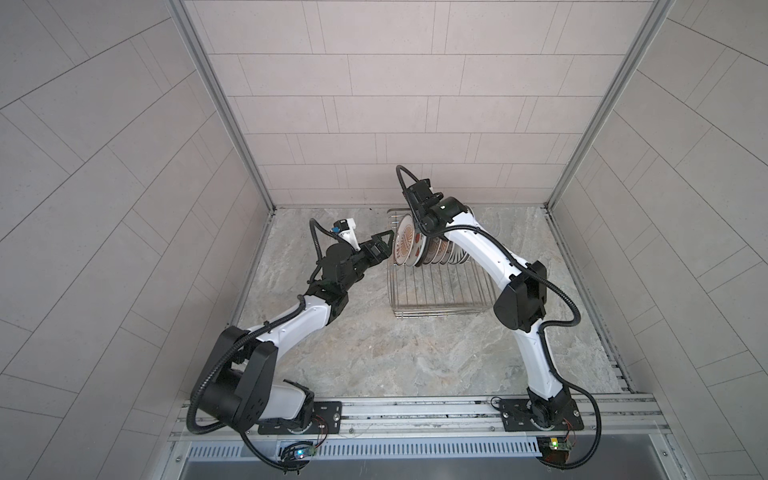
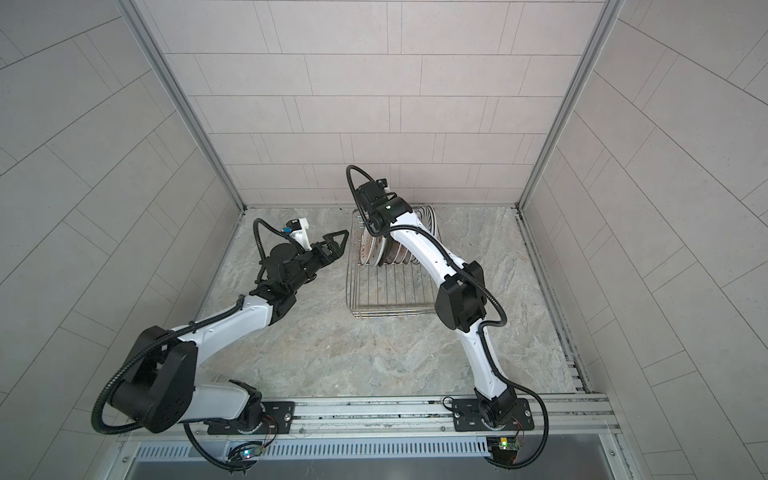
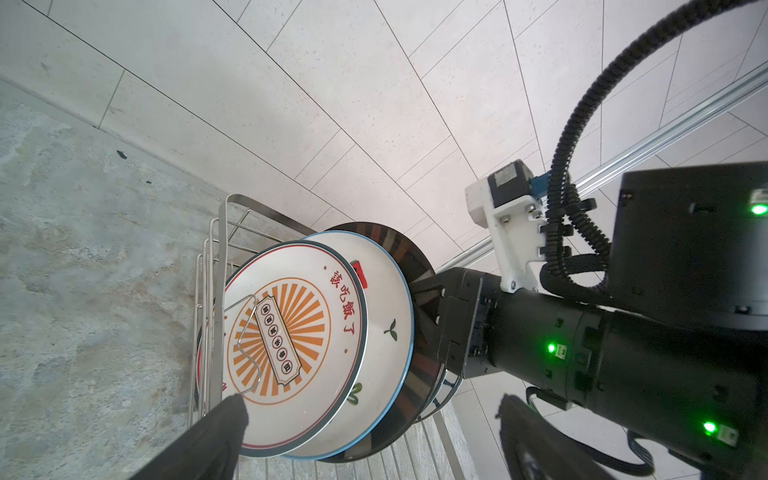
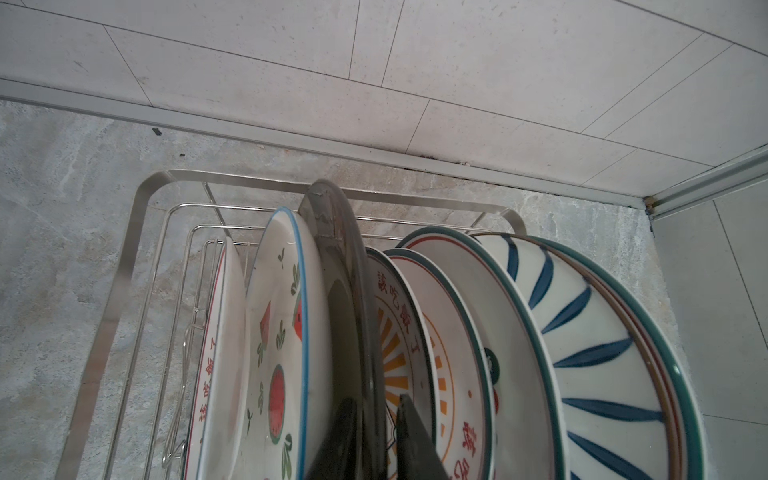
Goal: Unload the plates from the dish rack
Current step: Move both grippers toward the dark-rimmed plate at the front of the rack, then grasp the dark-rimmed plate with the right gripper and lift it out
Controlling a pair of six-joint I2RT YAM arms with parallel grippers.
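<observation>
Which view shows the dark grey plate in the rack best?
The right wrist view: the dark grey plate stands on edge there, its rim between the right gripper's jaws. The left wrist view shows only its rim behind two white plates. In both top views the right arm hides most of it.

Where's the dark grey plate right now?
In the right wrist view the dark grey plate stands on edge in the dish rack, between the watermelon plate and a sunburst plate, the right gripper straddling its rim.

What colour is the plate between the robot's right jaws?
The plate is dark grey, clearest in the right wrist view.
</observation>
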